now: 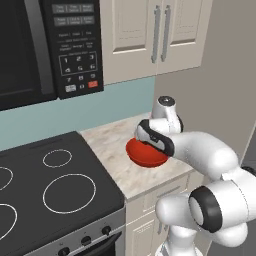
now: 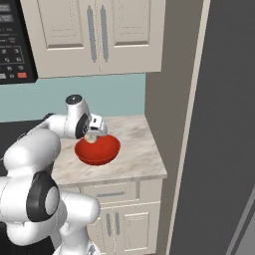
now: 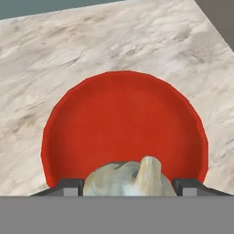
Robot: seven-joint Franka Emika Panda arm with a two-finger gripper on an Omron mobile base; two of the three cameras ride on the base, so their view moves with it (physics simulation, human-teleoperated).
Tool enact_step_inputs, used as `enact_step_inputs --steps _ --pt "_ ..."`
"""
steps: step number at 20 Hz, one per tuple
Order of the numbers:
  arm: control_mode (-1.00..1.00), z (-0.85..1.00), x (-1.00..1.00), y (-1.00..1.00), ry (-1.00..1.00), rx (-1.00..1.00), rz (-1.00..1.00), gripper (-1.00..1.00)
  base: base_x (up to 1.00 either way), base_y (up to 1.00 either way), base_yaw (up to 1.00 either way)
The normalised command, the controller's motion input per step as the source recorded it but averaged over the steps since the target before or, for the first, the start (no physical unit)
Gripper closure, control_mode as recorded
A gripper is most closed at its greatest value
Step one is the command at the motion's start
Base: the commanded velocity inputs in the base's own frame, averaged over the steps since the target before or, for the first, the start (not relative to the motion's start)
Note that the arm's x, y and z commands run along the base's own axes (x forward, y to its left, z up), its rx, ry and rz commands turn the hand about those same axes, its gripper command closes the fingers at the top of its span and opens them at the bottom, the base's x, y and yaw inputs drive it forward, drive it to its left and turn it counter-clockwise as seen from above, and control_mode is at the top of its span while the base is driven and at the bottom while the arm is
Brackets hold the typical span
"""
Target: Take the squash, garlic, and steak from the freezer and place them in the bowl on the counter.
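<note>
Gripper (image 3: 123, 186) hangs right over the red bowl (image 3: 123, 123), the off-white garlic (image 3: 130, 179) clamped between its two dark fingertips (image 3: 68, 186); garlic sits above the bowl's near rim; the bowl rests on the marble counter (image 3: 91, 50), just right of the black stovetop (image 1: 50, 185), below the cream wall cabinets (image 2: 99, 35).

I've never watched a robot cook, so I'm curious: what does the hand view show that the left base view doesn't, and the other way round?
The hand view alone shows the garlic held between the gripper fingertips, above the bowl's inside. The left base view alone shows the stovetop, microwave, upper cabinets and the white arm reaching over. Both show the red bowl on the marble counter.
</note>
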Motion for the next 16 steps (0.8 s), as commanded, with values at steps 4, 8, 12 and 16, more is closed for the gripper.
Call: enact_step_inputs --steps 4,8,12,16 --pt "-1.00 -0.57 0.35 0.00 0.00 -0.03 0.00 1.00 0.00 0.00 0.00" --pt "-1.00 -0.48 0.32 0.00 0.00 0.00 0.00 1.00 0.00 0.00 0.00" --pt "-1.00 -0.39 0.36 0.00 0.00 0.00 0.00 -1.00 0.00 0.00 0.00" --pt "-1.00 -0.03 0.25 0.00 0.03 0.00 0.00 -1.00 0.00 0.00 0.00"
